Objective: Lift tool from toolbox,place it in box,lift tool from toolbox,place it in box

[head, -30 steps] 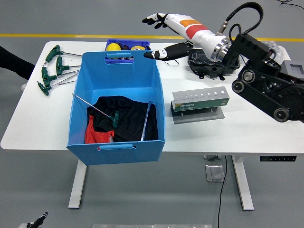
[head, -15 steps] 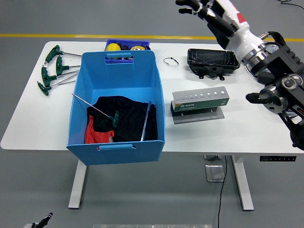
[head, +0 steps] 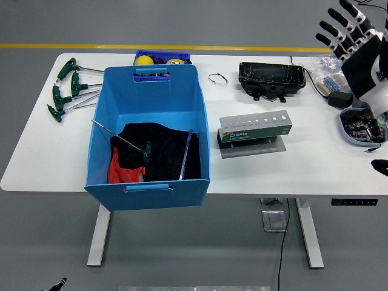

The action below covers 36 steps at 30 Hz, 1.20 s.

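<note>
A big blue box [head: 115, 121] stands on the left half of the white table [head: 254, 170]. Inside it lie black and red cloth, a green T-handle tool [head: 145, 150] and a long metal bar [head: 186, 154]. Several green T-handle wrenches [head: 63, 88] lie on the table left of the box. A small blue toolbox [head: 162, 57] with yellow items sits behind the box. My right hand [head: 351, 33] is raised at the far right edge, fingers spread, holding nothing. My left hand is out of view but for a fingertip at the bottom left edge.
A grey tool holder [head: 254, 130] with a green label sits right of the box. A black case [head: 271, 77] lies at the back, a wire ring [head: 217, 79] beside it. A small tray of parts [head: 361, 124] and cables are at the right edge.
My right arm has swung from over the table's back middle out to the far right edge and upward. The dark sleeve at the left edge is gone. Objects on the table have not moved.
</note>
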Available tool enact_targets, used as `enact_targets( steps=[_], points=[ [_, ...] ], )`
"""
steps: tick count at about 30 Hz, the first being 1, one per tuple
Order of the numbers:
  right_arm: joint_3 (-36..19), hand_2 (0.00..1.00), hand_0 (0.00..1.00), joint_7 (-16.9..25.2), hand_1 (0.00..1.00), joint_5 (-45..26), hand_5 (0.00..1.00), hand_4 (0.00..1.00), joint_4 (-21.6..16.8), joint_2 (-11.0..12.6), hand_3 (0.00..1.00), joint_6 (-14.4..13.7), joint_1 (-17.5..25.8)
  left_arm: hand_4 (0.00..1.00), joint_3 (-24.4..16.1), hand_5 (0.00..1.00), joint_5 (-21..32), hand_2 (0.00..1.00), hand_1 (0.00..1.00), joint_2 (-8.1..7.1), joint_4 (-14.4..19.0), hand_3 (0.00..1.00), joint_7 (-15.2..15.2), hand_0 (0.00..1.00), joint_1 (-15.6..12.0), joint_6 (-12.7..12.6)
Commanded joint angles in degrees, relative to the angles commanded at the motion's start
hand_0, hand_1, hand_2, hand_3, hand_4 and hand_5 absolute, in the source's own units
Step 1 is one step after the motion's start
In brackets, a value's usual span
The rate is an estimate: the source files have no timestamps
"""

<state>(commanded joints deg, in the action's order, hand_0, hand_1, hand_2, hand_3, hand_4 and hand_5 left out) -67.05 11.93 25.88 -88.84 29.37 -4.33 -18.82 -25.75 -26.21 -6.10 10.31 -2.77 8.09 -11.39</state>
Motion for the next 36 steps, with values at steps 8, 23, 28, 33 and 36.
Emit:
enact_targets(
  steps=[8,23,28,33,36],
  points=[
    [-8.23,0.874,0.914,-2.13,0.86,5.99,0.998,0.998,-4.16,-0.39,0.916,1.01,12.06,0.771,-2.23,0.772,-2.31,0.778,0.757,-0.13,0.0,0.766,0.72,0.719,-0.4,-0.19],
    [-26.75,0.88,0.925,-8.53,0.883,16.8,0.998,0.998,-6.66,-7.29,0.911,3.86,23.09,0.767,-0.02,0.775,0.93,0.778,0.756,-0.53,0.0,0.767,-0.76,0.718,-0.3,-0.18],
    [-30.28,0.877,0.918,-11.47,0.881,19.4,0.998,0.998,-6.11,-8.79,0.909,6.25,22.08,0.767,1.36,0.774,2.8,0.784,0.757,-0.4,0.0,0.767,-1.36,0.718,-0.24,-0.14],
    [-30.42,0.884,0.922,-11.33,0.882,20.1,0.998,0.998,-5.6,-10.07,0.915,6.44,21.63,0.766,4.42,0.772,6.02,0.781,0.754,-0.4,0.0,0.767,-2.28,0.718,0.18,-0.32],
    [-30.47,0.884,0.922,-11.2,0.882,20.03,0.998,0.998,-5.12,-11.1,0.915,6.27,21.24,0.766,4.91,0.772,6.85,0.781,0.754,-0.28,0.0,0.767,-2.63,0.718,0.37,-0.56]
  ],
)
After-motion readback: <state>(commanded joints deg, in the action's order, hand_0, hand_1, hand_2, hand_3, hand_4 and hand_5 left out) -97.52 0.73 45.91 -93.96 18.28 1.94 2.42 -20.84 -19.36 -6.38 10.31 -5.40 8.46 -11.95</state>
